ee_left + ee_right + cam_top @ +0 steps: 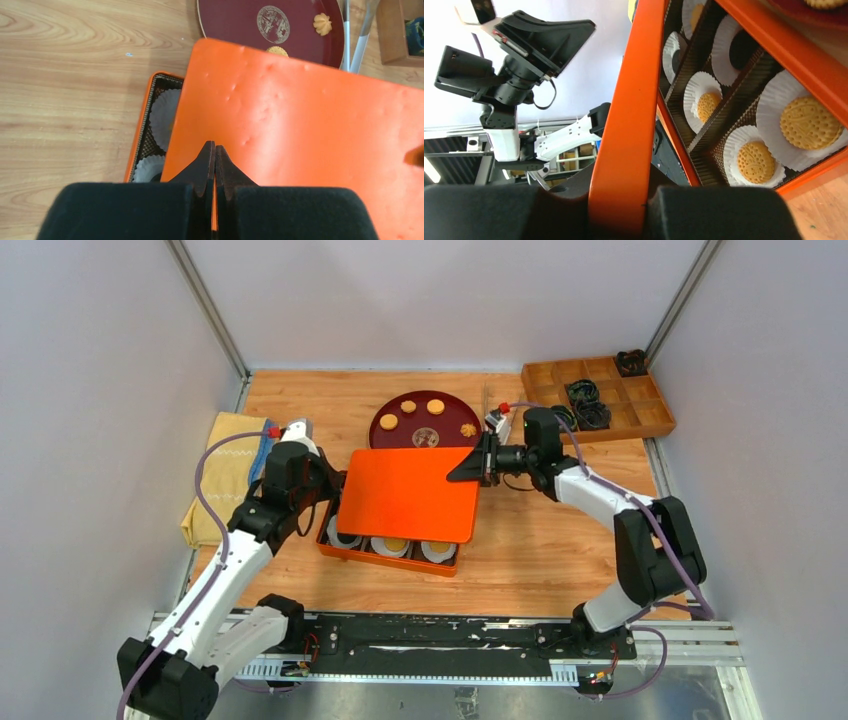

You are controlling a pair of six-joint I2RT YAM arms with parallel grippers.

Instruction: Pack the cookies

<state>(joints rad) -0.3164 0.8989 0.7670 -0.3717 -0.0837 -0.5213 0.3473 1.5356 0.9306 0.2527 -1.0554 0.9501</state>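
Note:
An orange lid (405,495) hangs tilted over the orange box (385,556), hiding most of it. My right gripper (470,472) is shut on the lid's right edge, and the rim sits between its pads (619,210). My left gripper (335,480) is shut, and its tips (215,145) sit over the lid's left part (300,125) with nothing between them. Golden cookies (808,122) lie in white paper cups inside the box (809,60). More cookies (408,406) lie on the dark red plate (445,425), including a knobbly one (322,23).
A folded yellow towel (225,475) lies at the left by the wall. A wooden compartment tray (640,415) holding black items stands at the back right. A whitish tool (357,45) lies just right of the plate. Walls close in both sides.

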